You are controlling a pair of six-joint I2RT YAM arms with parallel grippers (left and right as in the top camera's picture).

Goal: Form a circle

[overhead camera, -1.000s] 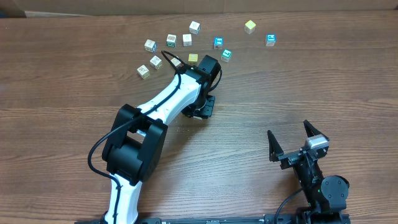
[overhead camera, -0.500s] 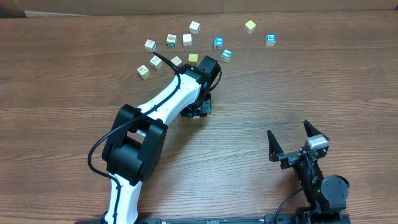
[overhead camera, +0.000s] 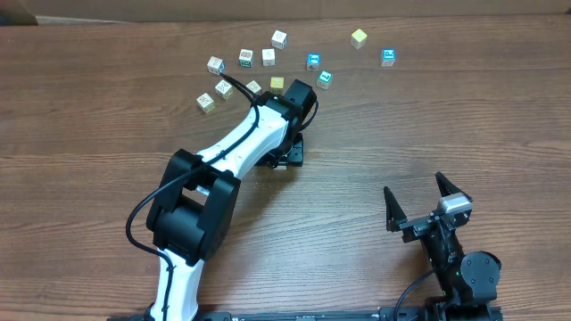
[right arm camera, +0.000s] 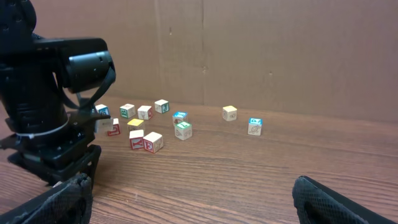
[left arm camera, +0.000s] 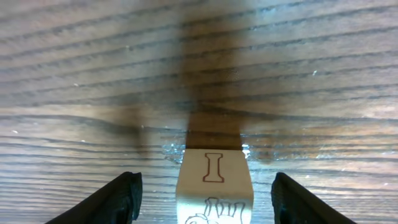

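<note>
A pale cube (left arm camera: 214, 171) with a red-outlined letter I rests on the wood between the fingers of my left gripper (left arm camera: 214, 194). The gripper is open, with a gap on each side of the cube. From overhead, the left gripper (overhead camera: 287, 157) points down mid-table and hides that cube. The other small picture cubes (overhead camera: 268, 57) lie in a loose arc along the far side. No tight circle of cubes shows in any view. My right gripper (overhead camera: 415, 189) is open and holds nothing near the front right.
A yellow cube (overhead camera: 359, 37) and a blue-marked cube (overhead camera: 388, 57) sit apart at the far right. In the right wrist view, the left arm (right arm camera: 50, 112) stands at the left, with two red-marked cubes (right arm camera: 152, 142) just beyond it.
The left gripper shifted slightly left, then its fingers opened and let go of the letter cube. The right arm has not moved.
</note>
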